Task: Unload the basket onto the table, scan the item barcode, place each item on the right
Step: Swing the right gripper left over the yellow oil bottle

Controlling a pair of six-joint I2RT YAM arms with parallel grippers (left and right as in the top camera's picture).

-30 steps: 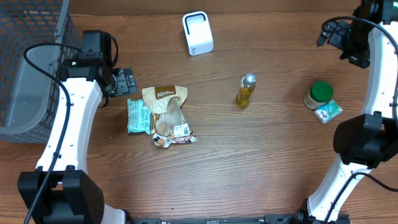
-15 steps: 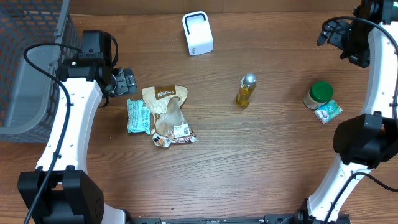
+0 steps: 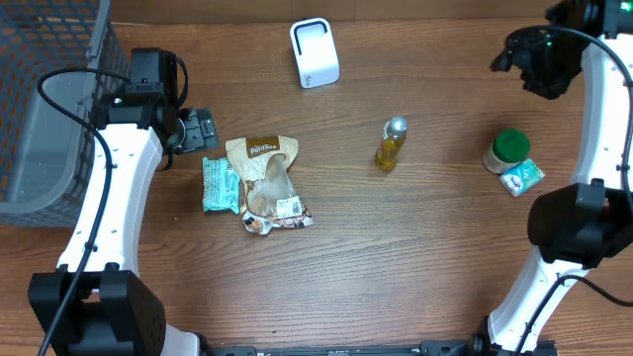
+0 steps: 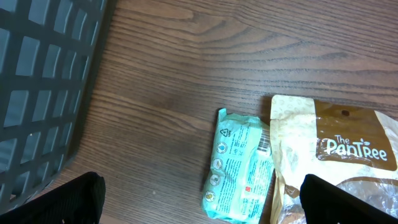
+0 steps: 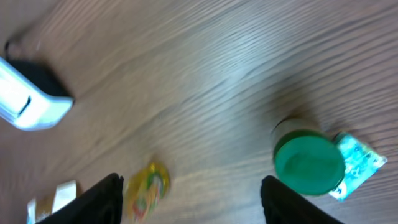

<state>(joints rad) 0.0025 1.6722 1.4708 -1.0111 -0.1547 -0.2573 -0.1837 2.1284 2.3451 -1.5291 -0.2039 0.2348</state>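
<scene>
Currently, items: oil bottle (image 3: pixel 391 144), jar (image 3: pixel 505 150), small teal packet (image 3: pixel 522 177), Pantree bag (image 3: pixel 267 178) and teal packet (image 3: pixel 219 184) all lie where they did a second ago. I cannot tell which one is to be scanned.
Scanner: the white scanner (image 3: pixel 315 52) stands at the far edge of the table (image 3: pixel 396 247), unmoved and well apart from every item.
Change: my right gripper (image 3: pixel 509 57) has swung slightly leftward over the far right corner, and its wrist view is motion-blurred.
Oil bottle axis: upright, silver cap up, mid-table.
Pantree bag axis: flat, long axis far-to-near, printed name toward the far edge. It touches the teal packet on its left, which lies parallel.
Jar: upright, green lid on, contents hidden from above. The small teal packet touches its near-right side.
Bottle contents: yellow liquid.
Basket: the grey mesh basket (image 3: pixel 40 99) sits at the left edge, with all items outside it.
Right gripper state: fingers apart, nothing between them.
Left gripper state: my left gripper (image 3: pixel 203 129) is unmoved just beyond the teal packet, fingers wide apart and holding nothing.
</scene>
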